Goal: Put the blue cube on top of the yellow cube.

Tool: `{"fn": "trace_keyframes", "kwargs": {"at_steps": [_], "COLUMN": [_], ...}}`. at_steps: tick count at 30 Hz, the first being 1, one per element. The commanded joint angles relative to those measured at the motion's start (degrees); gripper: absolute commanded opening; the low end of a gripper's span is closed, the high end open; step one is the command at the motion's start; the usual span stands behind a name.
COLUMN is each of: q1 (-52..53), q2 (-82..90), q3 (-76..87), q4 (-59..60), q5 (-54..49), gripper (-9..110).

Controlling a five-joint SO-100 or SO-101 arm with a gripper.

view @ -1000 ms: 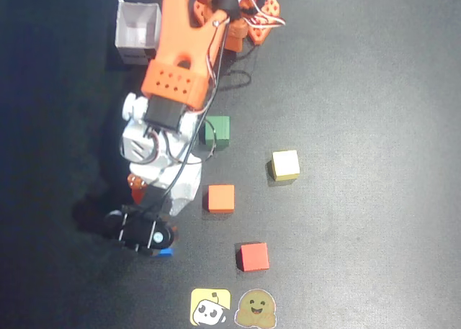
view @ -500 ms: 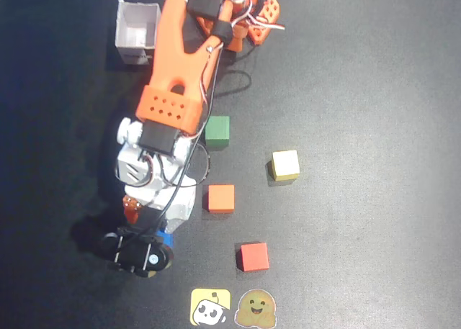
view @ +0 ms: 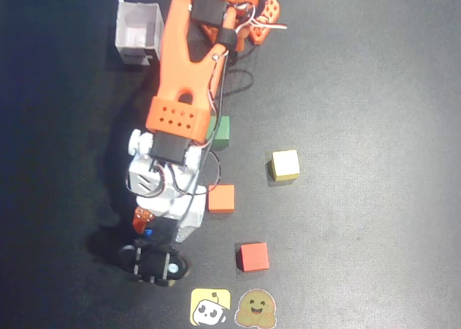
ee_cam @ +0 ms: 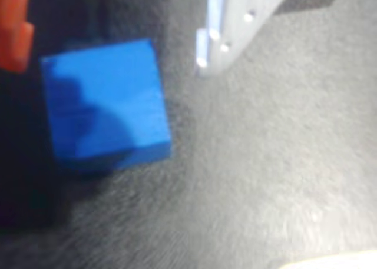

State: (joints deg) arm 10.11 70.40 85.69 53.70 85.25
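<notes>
gripper (view: 148, 228): your jaws sit low left in the overhead view, mostly buried under the white wrist housing. The wrist view shows an orange finger (ee_cam: 13, 25) at top left and a white finger (ee_cam: 235, 19) at top centre, with a clear gap between them, so it reads as open and holding nothing.
blue cube (ee_cam: 105, 101): in the wrist view it lies on the mat, up against the orange finger's side and apart from the white one. The picture is blurred, so you can't confirm contact. In the overhead view only a blue sliver (view: 148, 232) shows under the wrist.
yellow cube (view: 286, 165): right of centre in the overhead view, flat on the mat, well apart from the gripper, nothing on top of it.
arm (view: 189, 62): orange link runs from the base at top centre down to the white wrist; a black wrist camera (view: 153, 263) pokes out just below the wrist.
orange cube (view: 221, 198): touching or just beside the wrist's right edge, can't tell which.
green cube (view: 222, 131): partly covered by the arm.
red cube (view: 253, 256): lower centre, free.
white box (view: 138, 32): top left, open top.
stickers: yellow face sticker (view: 209, 307) and brown one (view: 256, 309) side by side at the bottom edge.
mat (view: 374, 127): dark, covers the whole table.
</notes>
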Motion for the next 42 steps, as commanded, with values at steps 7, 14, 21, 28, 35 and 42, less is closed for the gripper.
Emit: {"fn": "trace_keyframes", "kwargs": {"at_steps": [7,14,21,28,35,42], "q1": [0.4,0.8,1.1,1.1,1.4,1.8], "q2": [-1.1,-3.0,-4.3,-5.1,-6.5,-7.3], "q3": [-4.0,-4.2,-3.8,-3.3,-3.2,-3.1], "q4": [-1.1,-2.4,-3.7,-4.1,-4.4,-5.3], "q5": [-3.6,-4.0,-4.1,-4.0,-4.0,-4.1], "gripper": [22,22,21,20,19,9]}}
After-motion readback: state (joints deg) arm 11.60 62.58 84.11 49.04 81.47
